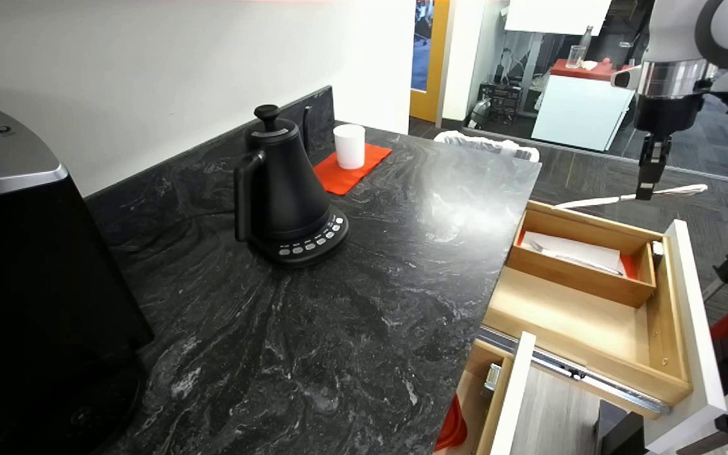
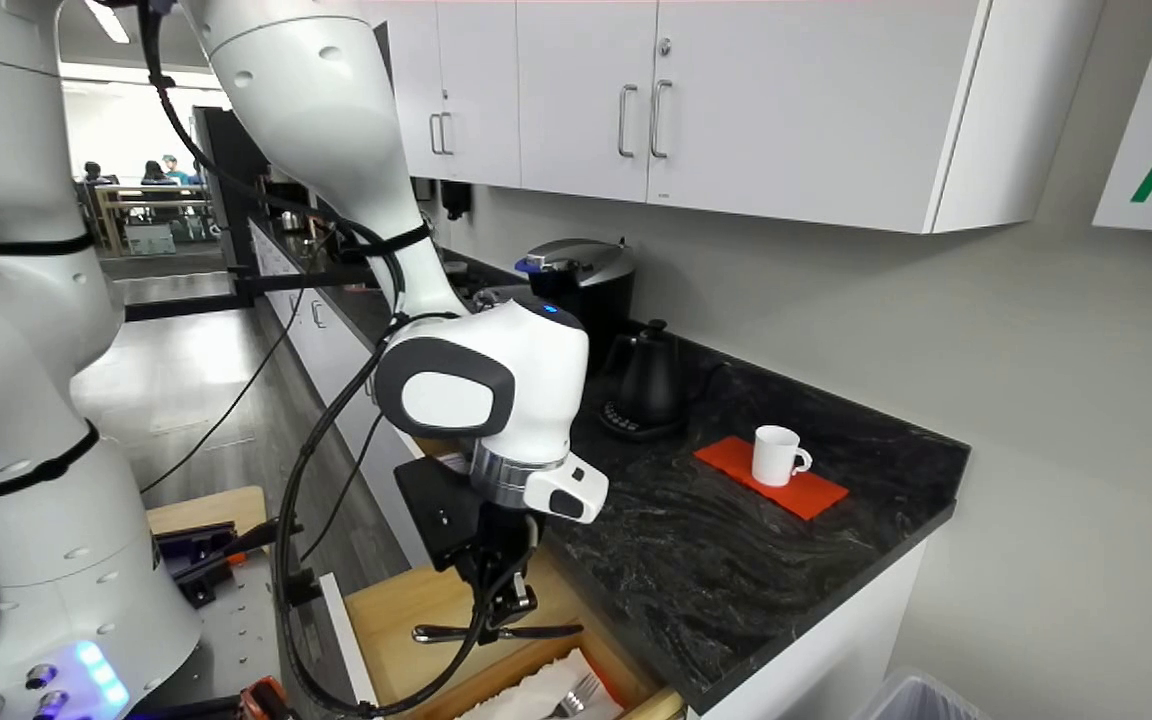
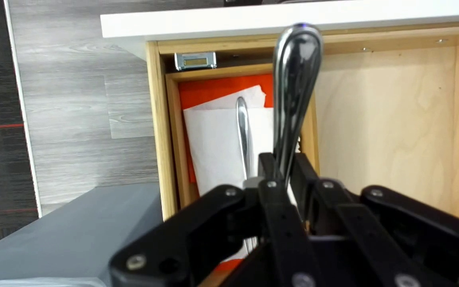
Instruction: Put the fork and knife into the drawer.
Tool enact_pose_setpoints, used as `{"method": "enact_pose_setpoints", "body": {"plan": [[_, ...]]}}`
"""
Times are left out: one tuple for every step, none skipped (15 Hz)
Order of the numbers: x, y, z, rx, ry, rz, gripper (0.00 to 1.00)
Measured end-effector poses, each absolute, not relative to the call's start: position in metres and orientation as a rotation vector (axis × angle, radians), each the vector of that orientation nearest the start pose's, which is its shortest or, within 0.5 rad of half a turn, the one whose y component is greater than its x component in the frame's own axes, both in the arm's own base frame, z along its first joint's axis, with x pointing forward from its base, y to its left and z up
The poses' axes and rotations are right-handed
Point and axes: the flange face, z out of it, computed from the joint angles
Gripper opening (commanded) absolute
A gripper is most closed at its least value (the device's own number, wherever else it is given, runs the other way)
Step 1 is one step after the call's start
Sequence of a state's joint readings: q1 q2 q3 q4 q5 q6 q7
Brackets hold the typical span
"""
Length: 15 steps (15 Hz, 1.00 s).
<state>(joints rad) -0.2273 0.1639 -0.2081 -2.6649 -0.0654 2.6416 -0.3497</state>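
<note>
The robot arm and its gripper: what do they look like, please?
The arm is white, with rounded segments, a white oval panel rimmed in dark grey, and a silver band near the gripper. Black cables run along it, tied with black straps. Blue lights mark its base. The gripper is black, with jointed fingers and silver screws.
</note>
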Motion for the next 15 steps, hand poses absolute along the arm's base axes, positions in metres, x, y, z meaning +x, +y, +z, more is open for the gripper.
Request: {"method": "enact_pose_setpoints", "body": {"plan": [[0.3551,-0.1713,0.1699,-3.115,0.031,0.312,0.45],[0.3509,-0.1733,0.1688,-3.118,0.022,0.324,0.5],[0.3483,-0.1749,0.168,-3.12,0.017,0.331,0.57],[0.3479,-0.1755,0.1679,-3.122,0.013,0.334,0.63],[0.3479,-0.1754,0.1679,-3.123,0.007,0.335,0.69],[0.348,-0.1753,0.1679,-3.124,0.004,0.335,0.76],[0.348,-0.1753,0.168,-3.124,0.003,0.335,0.82],[0.3481,-0.1753,0.168,-3.125,0.004,0.335,0.89],[0.3481,-0.1752,0.168,-3.125,0.006,0.334,0.95],[0.3483,-0.1751,0.1681,-3.127,0.013,0.333,0.99],[0.3486,-0.175,0.1683,-3.131,0.025,0.331,0.83],[0.349,-0.1747,0.1685,-3.137,0.048,0.331,0.91],[0.3493,-0.1742,0.1686,-3.141,0.064,0.332,0.96],[0.3494,-0.1741,0.1687,-3.143,0.074,0.332,0.99],[0.3494,-0.1741,0.1687,-3.143,0.079,0.332,0.99]]}}
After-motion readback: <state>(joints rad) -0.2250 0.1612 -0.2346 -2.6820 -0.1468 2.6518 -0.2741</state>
